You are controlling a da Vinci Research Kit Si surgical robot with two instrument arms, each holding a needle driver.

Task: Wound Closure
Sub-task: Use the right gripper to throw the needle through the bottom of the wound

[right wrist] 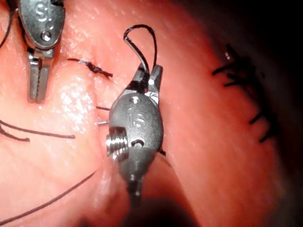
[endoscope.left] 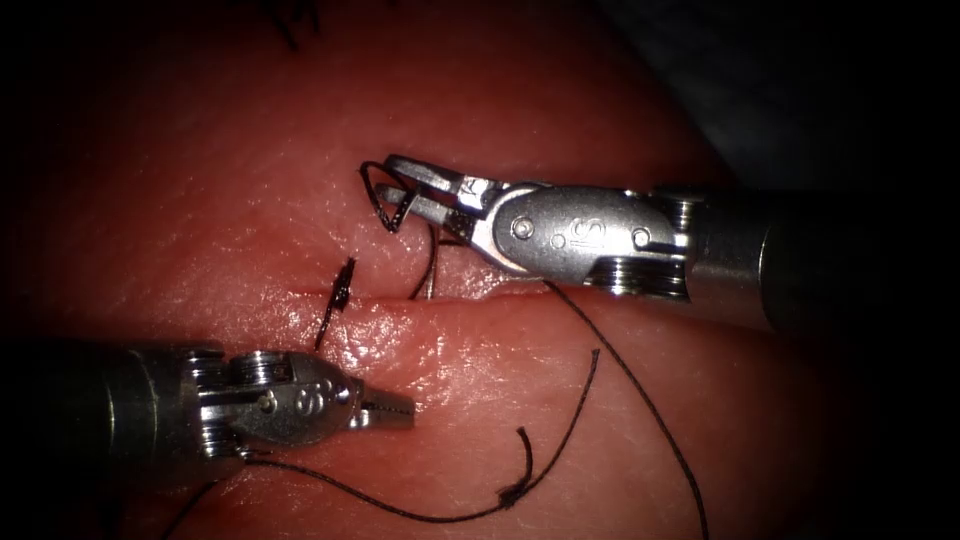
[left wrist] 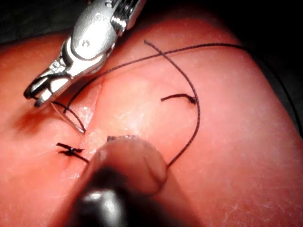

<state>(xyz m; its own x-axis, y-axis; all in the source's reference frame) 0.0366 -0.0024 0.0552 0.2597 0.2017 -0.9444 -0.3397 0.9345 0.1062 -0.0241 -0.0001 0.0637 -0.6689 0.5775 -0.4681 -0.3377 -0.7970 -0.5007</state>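
Observation:
The tissue (endoscope.left: pixel 200 200) has a cut (endoscope.left: pixel 470 295) running across. My right tool (endoscope.left: pixel 392 190) hovers just above the cut, jaws slightly apart, with a loop of black thread (endoscope.left: pixel 372 195) wound round the tips (right wrist: pixel 149 75). From there the thread drops to the cut (endoscope.left: pixel 432 255). A thin silver piece of the needle (left wrist: pixel 71 120) sticks out of the tissue at the cut below that tool. My left tool (endoscope.left: pixel 395 410) lies below the cut at the left, jaws shut and holding nothing (right wrist: pixel 37 78).
A tied stitch with short cut ends (endoscope.left: pixel 338 295) crosses the cut left of the right tool. Loose thread with a small knot (endoscope.left: pixel 512 494) trails over the lower tissue. Older dark stitches (right wrist: pixel 246 90) sit farther away (endoscope.left: pixel 295 20).

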